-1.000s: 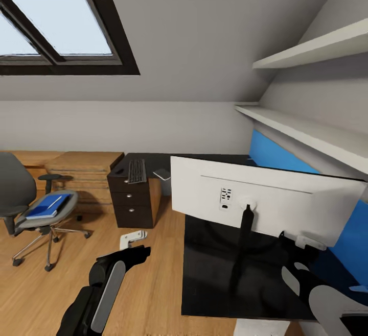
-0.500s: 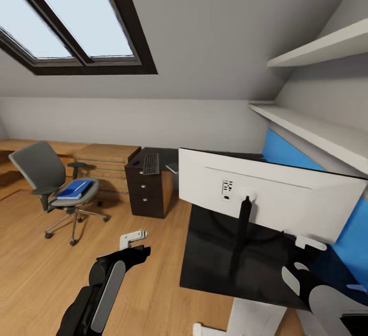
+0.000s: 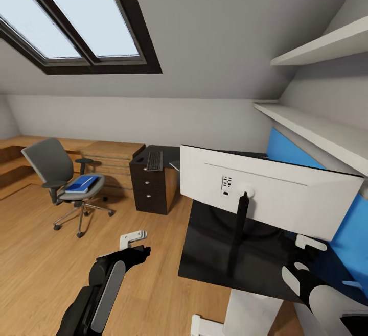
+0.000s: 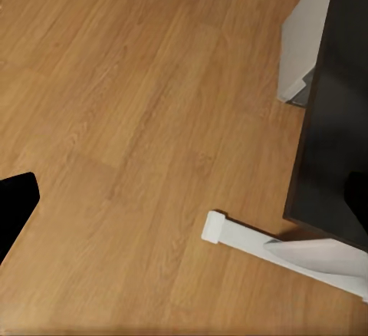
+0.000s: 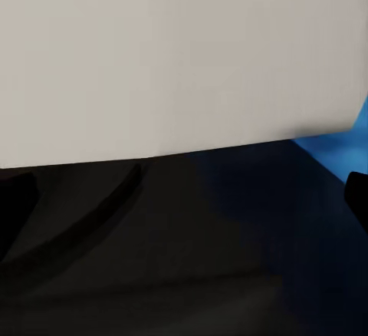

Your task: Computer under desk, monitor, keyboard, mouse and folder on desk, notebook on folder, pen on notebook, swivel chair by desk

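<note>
monitor on desk, back toward robot | keyboard at desk's far end | folder on chair, well left of desk, needs fetching | left gripper released, empty, over floor | right gripper near monitor, jaw state unclear

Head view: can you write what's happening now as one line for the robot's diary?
place: bedroom | monitor: on desk | folder: on swivel chair | keyboard: far desk end | left hand: empty

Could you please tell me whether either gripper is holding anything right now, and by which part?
Nothing is held: the left gripper hangs over bare floor, and the right gripper hovers by the monitor, apart from it.
</note>
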Tool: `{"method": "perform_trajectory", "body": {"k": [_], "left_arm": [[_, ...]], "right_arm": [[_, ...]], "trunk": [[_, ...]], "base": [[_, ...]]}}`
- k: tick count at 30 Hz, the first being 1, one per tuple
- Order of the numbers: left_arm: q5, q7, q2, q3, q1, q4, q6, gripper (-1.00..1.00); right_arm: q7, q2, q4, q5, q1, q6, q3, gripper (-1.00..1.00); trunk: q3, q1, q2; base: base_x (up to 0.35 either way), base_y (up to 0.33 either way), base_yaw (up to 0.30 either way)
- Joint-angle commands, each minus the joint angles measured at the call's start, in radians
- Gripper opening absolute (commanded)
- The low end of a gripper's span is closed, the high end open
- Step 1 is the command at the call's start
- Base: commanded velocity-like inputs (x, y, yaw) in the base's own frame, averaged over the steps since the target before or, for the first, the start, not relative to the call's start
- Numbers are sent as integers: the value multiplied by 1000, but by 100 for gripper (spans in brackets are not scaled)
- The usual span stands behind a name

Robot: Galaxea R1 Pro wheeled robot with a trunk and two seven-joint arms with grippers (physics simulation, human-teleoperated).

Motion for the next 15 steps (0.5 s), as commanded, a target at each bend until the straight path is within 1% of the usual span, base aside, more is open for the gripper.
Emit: {"method": "perform_trajectory", "body": {"k": [1,11,15], "left_arm": [[10,10,0,0,-1,-1,2,100],[10,10,0,-1,-1,-1,2,100],[10,9,0,-1,-1,-1,2,100]], "right_arm": [[-3,0,0,-7,-1,-3,7,100],[-3,0,0,-7,-1,-11,8,100],[-3,0,0,-6,-1,-12,8,100]], "trunk": [[-2,0,-1],[-2,0,-1],[-2,0,-1]], "base": [[-3,-2,2],[0,0,0],[74,0,0]]}}
